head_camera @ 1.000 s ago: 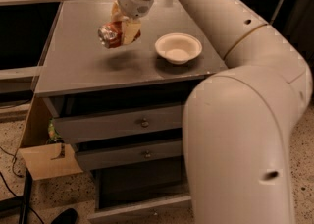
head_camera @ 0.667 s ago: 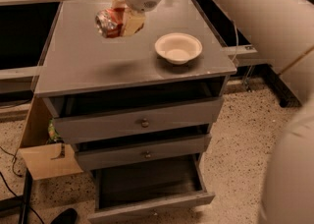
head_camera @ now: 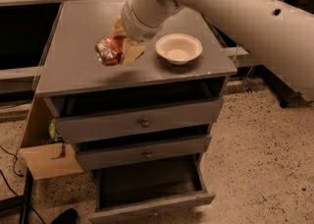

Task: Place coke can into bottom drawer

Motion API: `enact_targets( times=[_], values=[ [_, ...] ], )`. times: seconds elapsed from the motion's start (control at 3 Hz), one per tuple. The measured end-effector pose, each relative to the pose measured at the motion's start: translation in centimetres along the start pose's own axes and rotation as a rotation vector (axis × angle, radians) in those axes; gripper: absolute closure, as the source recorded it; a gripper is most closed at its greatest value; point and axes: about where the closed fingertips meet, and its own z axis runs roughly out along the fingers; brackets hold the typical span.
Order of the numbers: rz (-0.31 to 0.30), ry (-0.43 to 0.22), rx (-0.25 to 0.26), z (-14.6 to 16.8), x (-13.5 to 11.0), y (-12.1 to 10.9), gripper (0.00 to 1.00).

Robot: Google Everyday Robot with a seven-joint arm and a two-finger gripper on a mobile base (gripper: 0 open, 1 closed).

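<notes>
Above the cabinet top [head_camera: 73, 73], gripper [head_camera: 119, 51] clamps coke can [head_camera: 107, 51]

text: none readable | coke can [head_camera: 106, 51] (in hand [head_camera: 120, 51], above cabinet top [head_camera: 73, 73]): lettering illegible

My gripper [head_camera: 121, 52], over the matt grey tabletop [head_camera: 73, 31], holds the coke can [head_camera: 108, 51] of shiny, dented metal. The bowl [head_camera: 179, 48] looks smooth; the bottom drawer [head_camera: 152, 206] front is matt.

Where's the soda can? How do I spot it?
Find the grey cabinet. Over its top, left of the cream bowl, the end effector grips the can. It is the only red, shiny, dented thing there.
</notes>
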Motion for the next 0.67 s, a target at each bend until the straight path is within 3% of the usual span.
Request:
enact_targets(
  times=[0.67],
  values=[
    [0.043,0.035,-0.015,-2.1,0.3,2.6,1.00]
  ],
)
